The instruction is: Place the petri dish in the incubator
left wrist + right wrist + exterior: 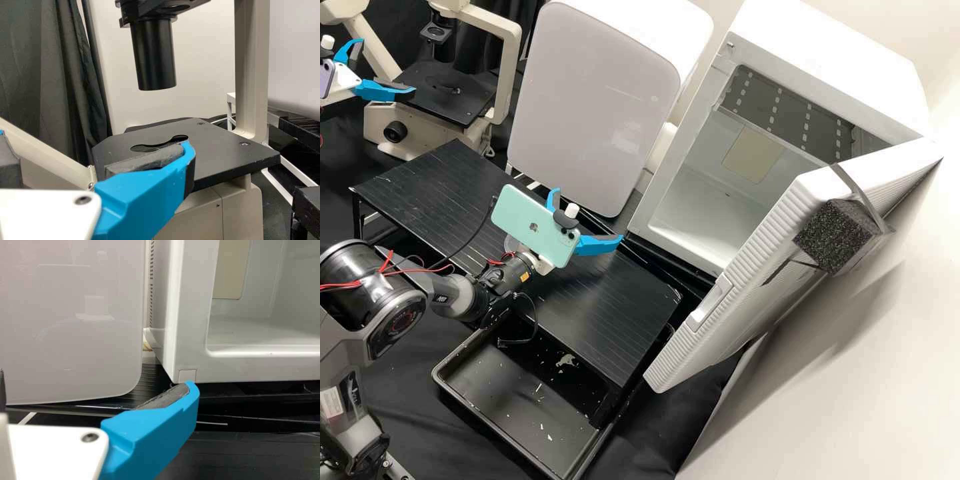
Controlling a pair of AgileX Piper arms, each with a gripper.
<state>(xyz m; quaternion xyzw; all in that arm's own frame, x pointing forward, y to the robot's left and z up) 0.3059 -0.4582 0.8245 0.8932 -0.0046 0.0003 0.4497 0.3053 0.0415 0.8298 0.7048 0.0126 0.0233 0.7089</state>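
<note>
Status: incubator [827, 60] open, transfer outstanding. My left gripper [388, 65] and right gripper [587, 214] are wide open, holding nothing. I judge the petri dish [511, 244] (mostly obscured, identification tentative) to be on the black stand [613, 313].

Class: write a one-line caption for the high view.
An open white incubator behind a black stand, right tool open over it, left tool open near a microscope.
</note>
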